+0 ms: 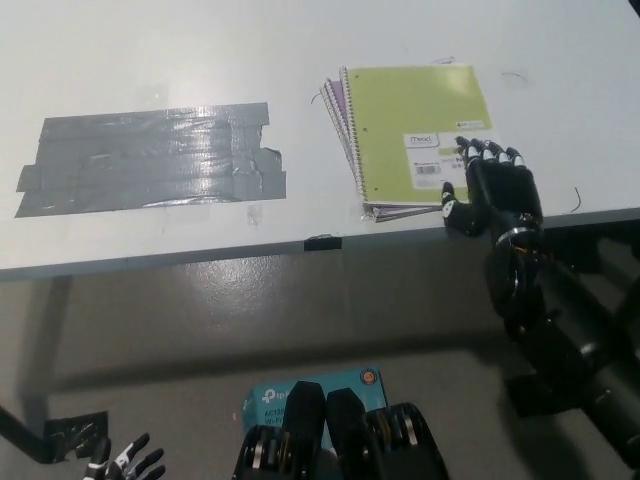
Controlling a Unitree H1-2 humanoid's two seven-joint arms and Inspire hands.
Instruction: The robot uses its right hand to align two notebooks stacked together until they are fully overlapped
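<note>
A lime-green spiral notebook (415, 125) lies on top of a purple notebook (336, 98) on the white table (300, 40). Only a thin purple strip shows along the green one's left edge. My black right hand (493, 186) has its fingertips at the green cover's lower right corner, fingers close together, holding nothing. My black left hand (125, 464) hangs low at the bottom left, below the table, fingers apart.
A patch of grey tape strips (155, 158) covers the table's left part. The table's front edge (320, 243) runs just below the notebooks. A teal box (290, 395) lies on the floor under the table.
</note>
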